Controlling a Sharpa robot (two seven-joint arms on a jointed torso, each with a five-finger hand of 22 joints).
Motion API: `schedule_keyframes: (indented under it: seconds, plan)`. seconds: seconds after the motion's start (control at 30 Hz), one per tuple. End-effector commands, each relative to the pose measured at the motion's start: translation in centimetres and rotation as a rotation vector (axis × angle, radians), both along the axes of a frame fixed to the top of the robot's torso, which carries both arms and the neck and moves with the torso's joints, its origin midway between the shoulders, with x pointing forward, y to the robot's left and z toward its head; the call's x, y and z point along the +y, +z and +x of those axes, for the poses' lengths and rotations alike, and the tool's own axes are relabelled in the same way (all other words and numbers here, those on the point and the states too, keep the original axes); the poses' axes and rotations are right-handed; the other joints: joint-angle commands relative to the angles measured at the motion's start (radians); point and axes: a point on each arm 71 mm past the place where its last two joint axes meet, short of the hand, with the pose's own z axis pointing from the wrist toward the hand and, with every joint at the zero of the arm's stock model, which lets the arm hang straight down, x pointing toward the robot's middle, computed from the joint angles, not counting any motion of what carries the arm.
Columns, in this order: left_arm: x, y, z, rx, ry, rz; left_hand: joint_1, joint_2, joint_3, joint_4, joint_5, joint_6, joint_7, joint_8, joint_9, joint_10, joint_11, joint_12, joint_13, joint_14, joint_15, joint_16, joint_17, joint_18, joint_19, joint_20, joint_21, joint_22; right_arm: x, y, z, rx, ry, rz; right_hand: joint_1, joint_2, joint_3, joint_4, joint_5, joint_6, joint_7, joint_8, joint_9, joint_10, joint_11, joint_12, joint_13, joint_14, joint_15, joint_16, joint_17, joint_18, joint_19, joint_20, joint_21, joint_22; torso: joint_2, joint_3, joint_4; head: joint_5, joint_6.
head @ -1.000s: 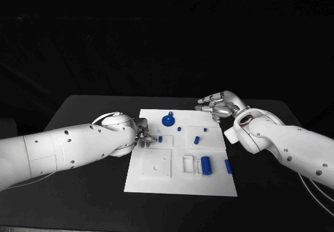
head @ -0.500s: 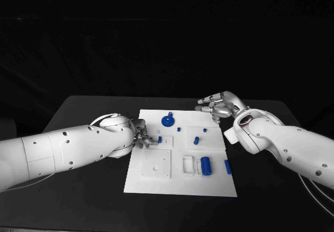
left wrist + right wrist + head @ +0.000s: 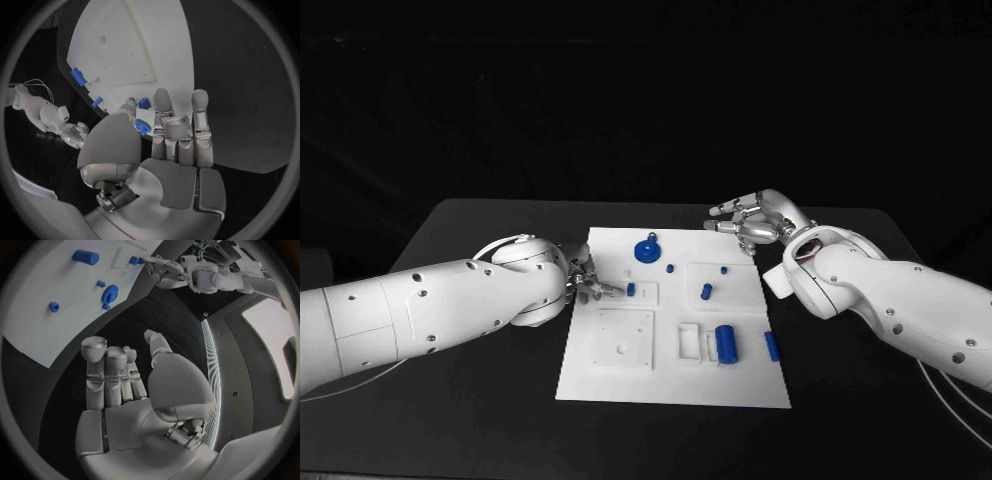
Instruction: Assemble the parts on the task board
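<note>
The white task board (image 3: 672, 360) lies mid-table with several blue parts on it: a round knobbed one (image 3: 648, 249), small pegs (image 3: 707, 291), a cylinder (image 3: 727, 340) and a bar (image 3: 772, 345). My left hand (image 3: 593, 284) hovers at the board's left edge, its grip shut. Its thumb tip is beside a small blue part (image 3: 630, 289) (image 3: 144, 103), and nothing is gripped. My right hand (image 3: 754, 222) stays over the board's far right corner. Its fingers (image 3: 109, 372) are extended and hold nothing.
A square recessed plate (image 3: 623, 338) and a white slot block (image 3: 691, 338) sit on the board's near half. Black table (image 3: 473, 260) surrounds the board on all sides. The right wrist view takes in the left hand (image 3: 164, 267) across the board (image 3: 37, 335).
The left forearm has shifted slightly, while its hand stays beside the small blue part at the board's left edge. The right hand has not moved.
</note>
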Motion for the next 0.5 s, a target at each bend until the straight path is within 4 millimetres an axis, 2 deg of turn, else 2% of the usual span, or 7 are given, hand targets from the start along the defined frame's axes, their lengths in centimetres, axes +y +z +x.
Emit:
schedule_keyframes:
  seconds: [0.03,0.33,0.4,0.5]
  plan:
    - [0.0,0.2,0.0,-0.004,0.014,-0.044,-0.001,0.000,-0.009,-0.001,-0.004,-0.005,0.000,0.001,-0.004,0.050,0.005,-0.009,-0.002,-0.008,0.000,-0.012,-0.009,-0.007,0.000,-0.006,-0.007,0.018,0.1,0.0,0.0,-0.003,0.014,-0.001,-0.011,0.002,0.003,0.002,0.005,0.005,0.001,0.000,0.002,-0.009,-0.001,-0.004,-0.001,-0.005,-0.002,-0.004,-0.001,0.017,0.014,0.000,-0.003,0.075,0.001,0.0002,-0.0002,0.001,0.000]
    - [0.4,0.8,0.0,0.020,0.049,-0.155,-0.005,-0.002,-0.061,-0.001,-0.004,-0.051,0.015,-0.002,-0.039,0.048,0.013,-0.062,-0.007,-0.026,0.003,-0.047,-0.061,-0.007,-0.006,-0.004,-0.031,0.017,0.1,0.0,0.0,-0.002,0.013,-0.001,-0.011,0.002,0.003,0.002,0.005,0.005,0.001,0.000,0.002,-0.009,-0.001,-0.004,-0.001,-0.005,-0.002,-0.004,-0.001,0.017,0.014,0.000,-0.003,0.075,0.000,0.0010,-0.0008,0.002,0.002]
    - [0.5,1.2,0.0,0.022,0.066,-0.202,-0.009,0.004,-0.057,-0.002,-0.002,-0.087,0.026,-0.003,-0.076,0.046,0.019,-0.094,-0.011,-0.034,0.008,-0.061,-0.074,-0.007,-0.011,0.000,-0.043,0.016,0.1,0.0,0.0,-0.003,0.013,-0.001,-0.011,0.002,0.003,0.002,0.005,0.005,0.001,0.000,0.002,-0.009,-0.001,-0.004,-0.001,-0.005,-0.002,-0.004,-0.001,0.017,0.014,0.000,-0.003,0.075,0.000,0.0014,-0.0004,0.002,0.002]
    - [0.8,1.8,0.2,0.013,0.083,-0.246,0.002,0.017,-0.048,-0.003,0.005,-0.103,0.033,-0.003,-0.134,0.046,0.024,-0.123,-0.011,-0.038,0.012,-0.071,-0.089,-0.007,-0.009,0.004,-0.061,0.016,0.1,0.0,0.0,-0.003,0.012,-0.001,-0.011,0.002,0.003,0.002,0.005,0.005,0.001,0.000,0.002,-0.009,-0.001,-0.004,-0.001,-0.005,-0.002,-0.004,-0.001,0.017,0.014,0.000,-0.003,0.075,0.000,0.0013,-0.0006,0.001,0.004]
